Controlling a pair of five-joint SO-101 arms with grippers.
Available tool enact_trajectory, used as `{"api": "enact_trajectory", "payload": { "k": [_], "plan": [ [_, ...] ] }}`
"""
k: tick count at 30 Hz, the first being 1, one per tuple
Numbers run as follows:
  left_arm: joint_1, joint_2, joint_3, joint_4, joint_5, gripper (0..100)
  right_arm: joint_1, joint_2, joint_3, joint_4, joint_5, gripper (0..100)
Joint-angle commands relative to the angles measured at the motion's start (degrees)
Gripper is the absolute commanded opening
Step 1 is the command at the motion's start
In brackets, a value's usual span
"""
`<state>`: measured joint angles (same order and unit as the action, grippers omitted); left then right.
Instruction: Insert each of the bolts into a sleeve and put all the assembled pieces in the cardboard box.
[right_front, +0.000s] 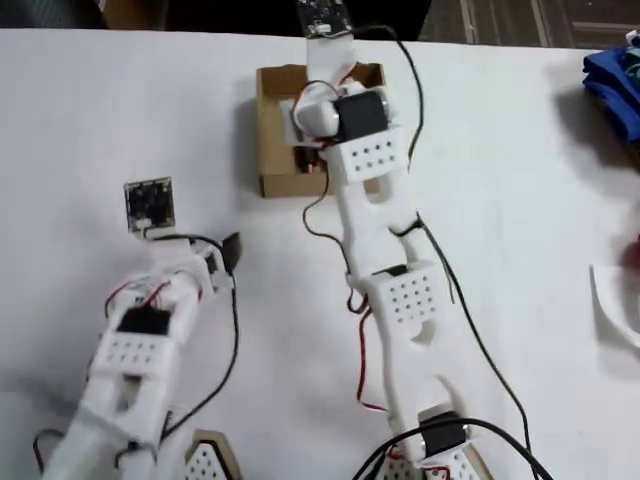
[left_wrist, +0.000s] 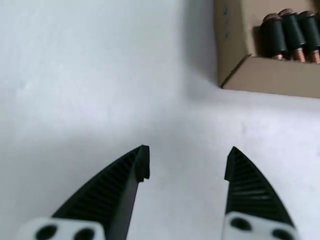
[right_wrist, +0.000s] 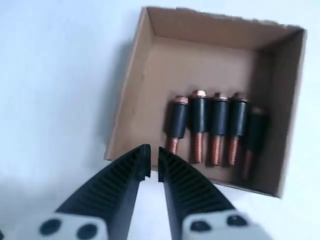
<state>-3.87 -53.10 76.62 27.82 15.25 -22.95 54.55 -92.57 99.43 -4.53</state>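
The cardboard box lies open with several assembled pieces side by side on its floor, each a copper bolt in a black sleeve. My right gripper hangs just over the box's near wall, shut with nothing in it. In the high view the right arm stretches over the cardboard box. My left gripper stands open and empty over bare white table, a short way from a corner of the box. The sleeved bolts show inside it. In the high view the left gripper sits to the box's lower left.
A blue object lies at the table's far right edge, and a white curved piece sits below it. Cables trail along the right arm. The white tabletop surrounds the box.
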Motion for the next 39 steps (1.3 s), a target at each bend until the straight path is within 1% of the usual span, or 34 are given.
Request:
{"api": "enact_trajectory", "payload": {
  "k": [1,4,6,8,9,12,14,16,19,21,23,24,28,33,37,39],
  "plan": [
    [-0.44,-18.29,-0.4,15.65,-0.7,26,4.18,-7.6,-1.32,1.89,0.26,1.9],
    [-0.44,-32.26,0.84,26.02,-0.7,26,8.04,-13.49,-1.32,2.07,0.26,1.9],
    [-0.44,-41.32,3.38,29.71,-0.7,26,10.86,-18.15,-1.32,2.07,0.26,1.9],
    [-0.44,-50.11,7.6,31.56,-0.79,26,13.14,-23.34,-0.26,2.15,0.35,1.9],
    [-0.44,-52.75,9.27,32.0,-0.79,26,13.93,-26.42,0.97,2.15,0.35,1.9],
    [-0.44,-50.29,11.21,31.91,-0.79,26,16.04,-37.67,9.93,2.15,0.44,1.9],
    [-0.44,-49.85,11.65,31.91,-0.79,26,17.54,-46.99,21.36,2.15,0.44,1.9],
    [-0.44,-49.85,11.65,32.09,-0.79,26,19.21,-57.89,37.19,2.15,1.58,1.9],
    [-0.35,-49.85,11.91,32.26,-0.79,27,20.62,-75.56,65.58,1.98,8.53,2.0],
    [-0.26,-49.85,14.46,31.91,-0.79,27,21.05,-86.37,84.48,1.89,12.04,2.0],
    [-0.44,-49.85,19.3,31.91,-0.79,27,21.32,-95.78,100.57,0.4,13.89,2.1],
    [-0.35,-49.32,20.88,32.53,-0.62,27,21.32,-100.62,107.78,-2.07,14.24,2.1],
    [-0.35,-49.41,20.53,37.98,-0.44,27,21.32,-117.76,130.11,-14.29,14.24,2.1],
    [-0.35,-49.41,20.53,45.45,-0.44,27,21.32,-139.91,156.04,-24.48,14.24,2.1],
    [-0.35,-49.41,20.53,45.27,-0.35,26,21.32,-158.9,170.2,-26.51,14.24,2.1],
    [-0.09,-49.41,20.53,45.27,-0.35,26,21.32,-157.41,172.92,-26.95,14.15,2.1]
  ]
}}
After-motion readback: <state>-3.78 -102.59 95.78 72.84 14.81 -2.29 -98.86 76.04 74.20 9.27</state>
